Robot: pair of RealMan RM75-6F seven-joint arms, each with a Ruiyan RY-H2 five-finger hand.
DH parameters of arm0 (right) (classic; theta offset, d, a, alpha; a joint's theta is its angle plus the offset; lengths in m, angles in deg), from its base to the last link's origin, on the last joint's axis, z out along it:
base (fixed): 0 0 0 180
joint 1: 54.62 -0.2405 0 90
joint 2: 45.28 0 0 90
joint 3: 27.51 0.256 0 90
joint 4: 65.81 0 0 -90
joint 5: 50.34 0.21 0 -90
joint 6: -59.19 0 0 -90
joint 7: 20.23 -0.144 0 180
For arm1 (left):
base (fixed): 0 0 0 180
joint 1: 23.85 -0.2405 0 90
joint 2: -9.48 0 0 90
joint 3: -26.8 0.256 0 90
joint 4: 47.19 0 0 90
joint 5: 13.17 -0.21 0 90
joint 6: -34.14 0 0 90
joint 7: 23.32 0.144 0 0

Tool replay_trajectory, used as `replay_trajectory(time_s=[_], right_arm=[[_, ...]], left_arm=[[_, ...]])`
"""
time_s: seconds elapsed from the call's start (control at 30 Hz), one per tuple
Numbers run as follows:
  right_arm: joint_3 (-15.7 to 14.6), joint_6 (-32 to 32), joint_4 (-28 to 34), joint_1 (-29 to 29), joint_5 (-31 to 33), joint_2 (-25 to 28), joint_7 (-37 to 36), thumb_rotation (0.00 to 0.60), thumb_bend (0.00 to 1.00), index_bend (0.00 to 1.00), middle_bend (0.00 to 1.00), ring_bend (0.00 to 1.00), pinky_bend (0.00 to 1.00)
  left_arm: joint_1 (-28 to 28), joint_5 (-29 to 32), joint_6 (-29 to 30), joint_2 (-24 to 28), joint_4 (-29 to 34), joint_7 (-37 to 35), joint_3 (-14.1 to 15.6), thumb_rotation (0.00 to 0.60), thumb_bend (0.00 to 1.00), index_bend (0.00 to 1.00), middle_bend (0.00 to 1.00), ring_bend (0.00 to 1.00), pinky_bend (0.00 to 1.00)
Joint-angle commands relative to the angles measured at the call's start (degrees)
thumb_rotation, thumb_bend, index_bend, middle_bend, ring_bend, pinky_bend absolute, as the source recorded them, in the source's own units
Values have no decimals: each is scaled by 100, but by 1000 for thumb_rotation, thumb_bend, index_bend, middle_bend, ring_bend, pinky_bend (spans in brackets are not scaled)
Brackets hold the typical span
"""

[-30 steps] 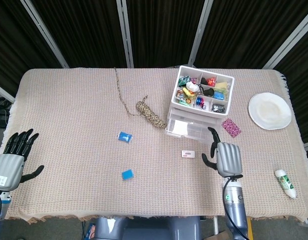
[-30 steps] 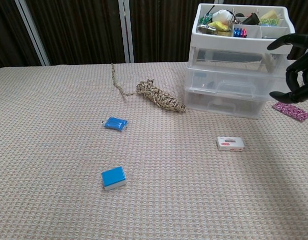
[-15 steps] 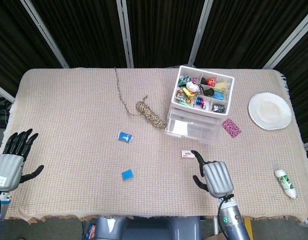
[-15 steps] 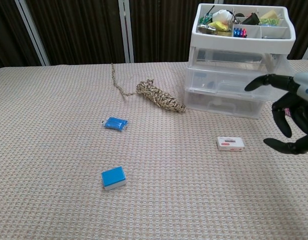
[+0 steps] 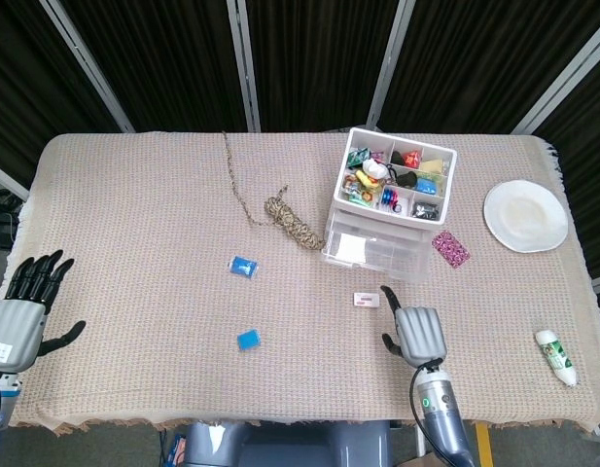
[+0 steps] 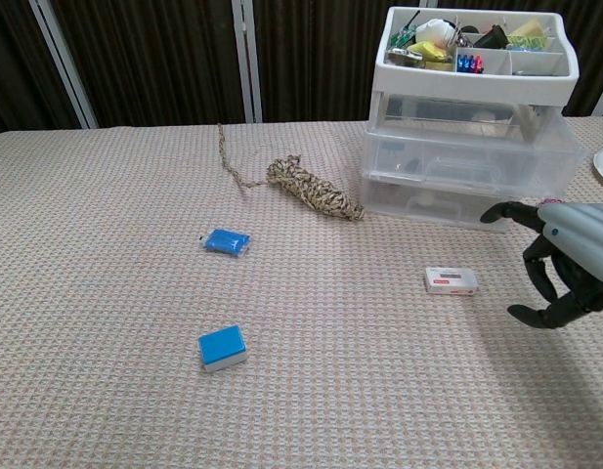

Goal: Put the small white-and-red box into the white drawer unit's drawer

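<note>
We see a woven, waffle-textured beige cloth covering the tabletop (image 5: 134, 243). The small white-and-red box (image 5: 367, 300), flat and rectangular, lies on bare cloth just in front of the translucent plastic white drawer unit (image 5: 377, 248), apart from it. Our right robot hand (image 5: 416, 334) hovers just beside the box, fingers spread, holding nothing. Our left robot hand (image 5: 22, 311) hovers open above the tabletop's left edge. A braided rope coil (image 5: 292, 222) lies left of the unit.
</note>
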Motion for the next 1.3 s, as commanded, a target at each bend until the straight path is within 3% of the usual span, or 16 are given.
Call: replay_trajectory(time_s=[0.03, 0.47, 1.3], right_arm=[[181, -150, -192, -65, 273, -148, 114, 600, 183, 137, 734, 762, 714], [464, -396, -997, -173, 659, -613, 92, 600, 216, 237, 754, 784, 714], [896, -673, -2037, -479, 870, -1478, -56, 600, 255, 314, 769, 797, 714]], left_arm=[[-2, 4, 0, 3, -6, -8, -1, 600, 240, 33, 0, 0, 0], [-2, 2, -19, 3, 4, -14, 13, 600, 239, 33, 0, 0, 0], [12, 26, -86, 20, 30, -41, 27, 600, 241, 33, 0, 0, 0]])
